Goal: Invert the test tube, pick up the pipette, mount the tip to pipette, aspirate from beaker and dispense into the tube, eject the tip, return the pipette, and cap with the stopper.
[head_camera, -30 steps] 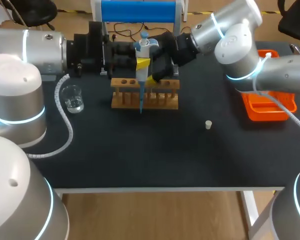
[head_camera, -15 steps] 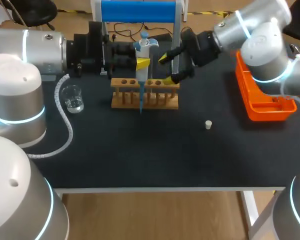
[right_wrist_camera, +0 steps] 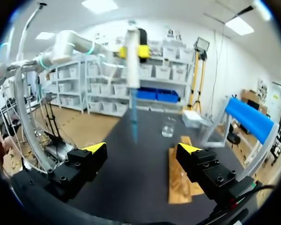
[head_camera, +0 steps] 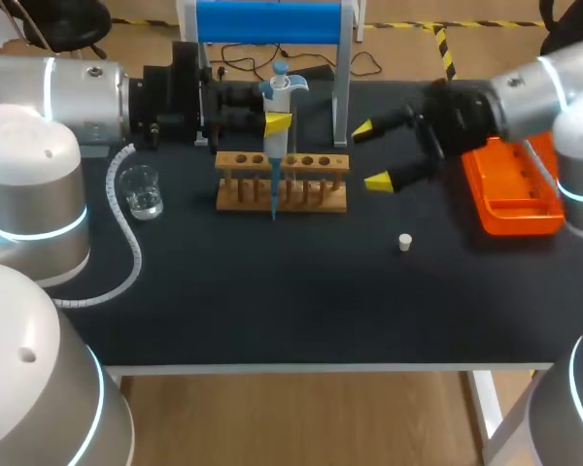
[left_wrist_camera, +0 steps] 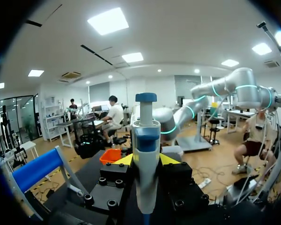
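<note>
Black table (head_camera: 301,301), task status: left gripper (head_camera: 278,123) is clamping the pipette (head_camera: 274,165) upright, tip mounted, over the wooden rack (head_camera: 316,194). Right gripper (head_camera: 370,153) is hovering beside it, spread wide, empty. Stopper (head_camera: 405,242) is lying loose; ejecting, returning and capping are likely pending.

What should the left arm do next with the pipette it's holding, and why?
Probably swing the left gripper toward the beaker and lower the blue tip into it. The pipette is clamped upright with that tip at the wooden rack; the beaker stands apart, holding liquid; the right gripper is open and clear of both.
</note>
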Tool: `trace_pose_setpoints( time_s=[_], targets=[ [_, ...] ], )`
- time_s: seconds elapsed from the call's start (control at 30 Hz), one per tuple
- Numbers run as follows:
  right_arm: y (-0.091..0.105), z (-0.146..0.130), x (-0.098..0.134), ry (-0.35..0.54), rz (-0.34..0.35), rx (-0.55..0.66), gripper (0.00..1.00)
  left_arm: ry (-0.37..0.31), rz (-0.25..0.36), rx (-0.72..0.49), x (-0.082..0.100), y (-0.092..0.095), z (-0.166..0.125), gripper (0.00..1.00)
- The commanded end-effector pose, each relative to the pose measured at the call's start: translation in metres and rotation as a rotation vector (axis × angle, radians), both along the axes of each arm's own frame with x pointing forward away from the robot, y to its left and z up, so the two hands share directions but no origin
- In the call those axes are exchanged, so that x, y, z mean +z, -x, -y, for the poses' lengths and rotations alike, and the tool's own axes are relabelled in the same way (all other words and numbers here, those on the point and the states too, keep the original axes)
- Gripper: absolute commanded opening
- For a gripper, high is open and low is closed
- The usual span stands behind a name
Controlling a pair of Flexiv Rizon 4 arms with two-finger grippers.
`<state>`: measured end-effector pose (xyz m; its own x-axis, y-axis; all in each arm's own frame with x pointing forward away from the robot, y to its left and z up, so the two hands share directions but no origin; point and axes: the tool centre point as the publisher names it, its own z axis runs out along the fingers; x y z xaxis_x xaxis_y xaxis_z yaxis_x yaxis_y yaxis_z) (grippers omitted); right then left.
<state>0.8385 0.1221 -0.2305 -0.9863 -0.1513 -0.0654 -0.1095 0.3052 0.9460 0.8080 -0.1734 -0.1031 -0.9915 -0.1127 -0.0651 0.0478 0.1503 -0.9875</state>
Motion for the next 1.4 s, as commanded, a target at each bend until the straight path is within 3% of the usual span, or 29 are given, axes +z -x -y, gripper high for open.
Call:
trace_pose_setpoints(
  time_s=[0.03,0.4,0.77,1.4],
  targets=[
    [0.04,0.004,0.004,-0.079,0.003,-0.004,1.0,0.002,0.002,0.004,0.0,0.0,0.001,0.0],
    [0.057,-0.024,0.032,-0.19,-0.047,0.017,1.0,0.002,0.002,0.004,0.0,0.0,0.001,0.0],
    [0.042,-0.057,0.043,-0.203,-0.136,-0.003,1.0,0.002,0.002,0.004,0.0,0.0,0.001,0.0],
    [0.036,-0.105,0.06,-0.268,-0.15,0.008,1.0,0.002,0.002,0.004,0.0,0.0,0.001,0.0]
  ],
)
